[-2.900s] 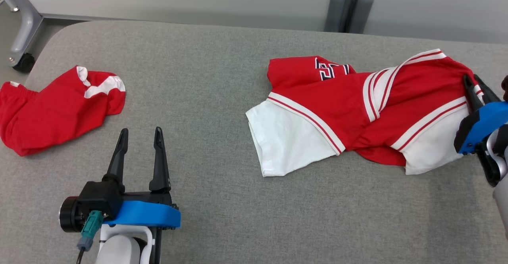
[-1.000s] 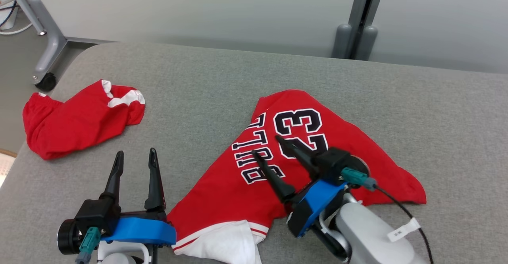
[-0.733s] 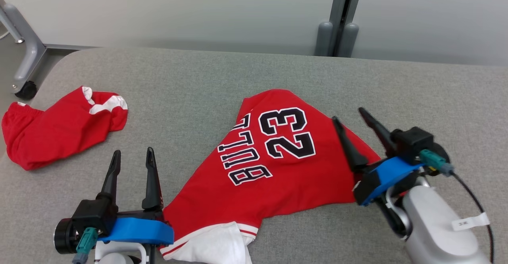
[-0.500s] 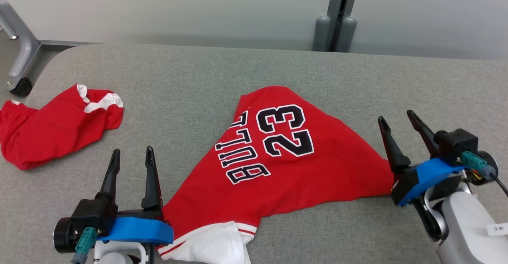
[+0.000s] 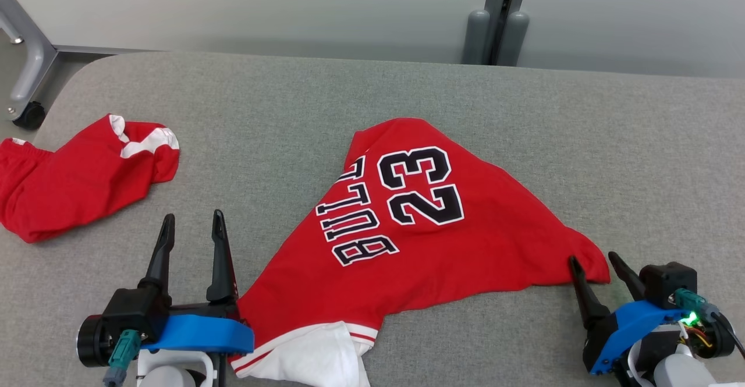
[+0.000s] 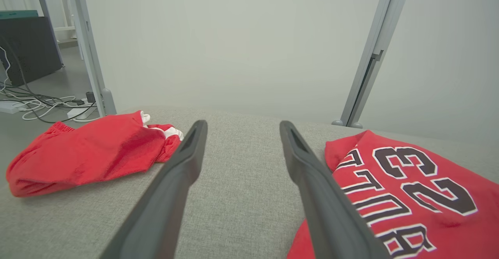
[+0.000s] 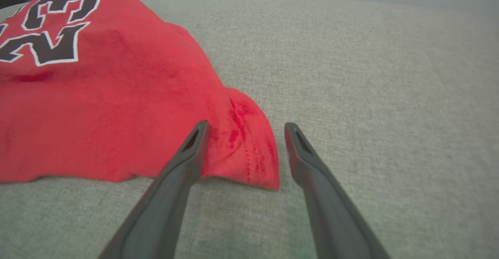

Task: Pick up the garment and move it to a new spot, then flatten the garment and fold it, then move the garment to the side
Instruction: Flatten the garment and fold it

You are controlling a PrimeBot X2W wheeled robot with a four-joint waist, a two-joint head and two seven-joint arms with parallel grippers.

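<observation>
Black fingers of our right gripper [image 5: 592, 258] stand wide apart and empty. The right corner of the jersey [image 5: 407, 241] lies just ahead, between the 2 tips. Our left gripper [image 5: 193, 215], equally wide and empty, sits beside the jersey's near left hem. The jersey sprawls across the table [image 5: 524, 113], its long axis running left to right between both grippers, so we judge each gripper should take its nearer end.

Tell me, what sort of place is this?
Probably a lab or workshop, not a home: a grey padded table, a metal frame on a caster, and trailing cables.
</observation>
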